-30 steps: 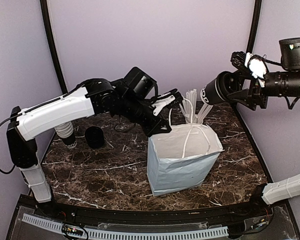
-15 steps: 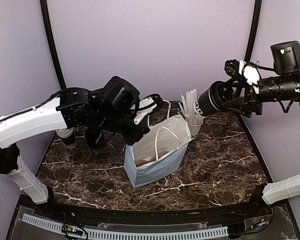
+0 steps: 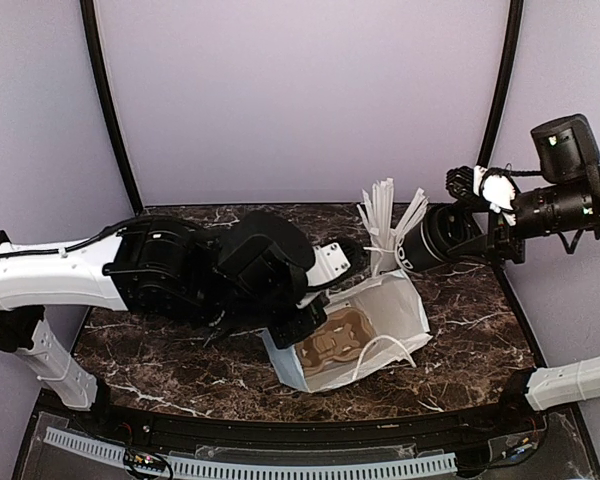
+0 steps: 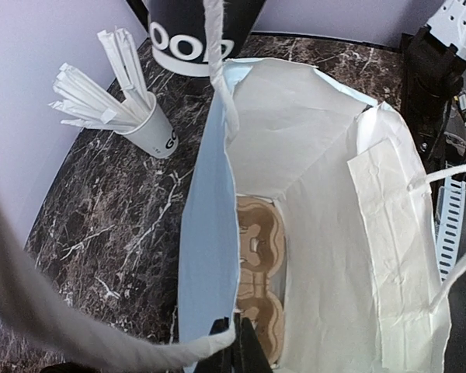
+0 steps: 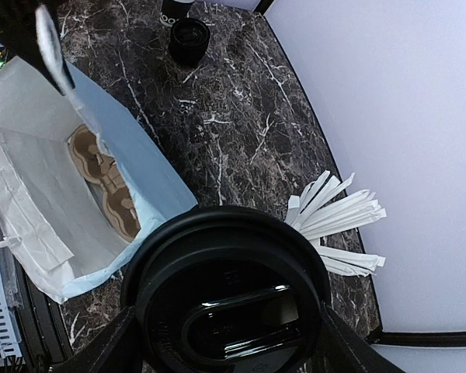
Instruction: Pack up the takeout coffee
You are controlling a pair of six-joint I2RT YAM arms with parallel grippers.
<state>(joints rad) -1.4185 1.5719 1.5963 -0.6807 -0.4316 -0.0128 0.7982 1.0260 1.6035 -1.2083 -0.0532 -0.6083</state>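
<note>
The right wrist view shows the black lid of the coffee [image 5: 229, 272], clasped by the right gripper [image 5: 225, 346]. The left gripper [image 4: 237, 350], arm stretched low, pinches the tipped bag [image 4: 318, 155] by its rim.

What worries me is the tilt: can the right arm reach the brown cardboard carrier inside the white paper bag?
Probably yes: the left gripper holds the white paper bag open, and nothing covers the brown cardboard carrier inside.
</note>
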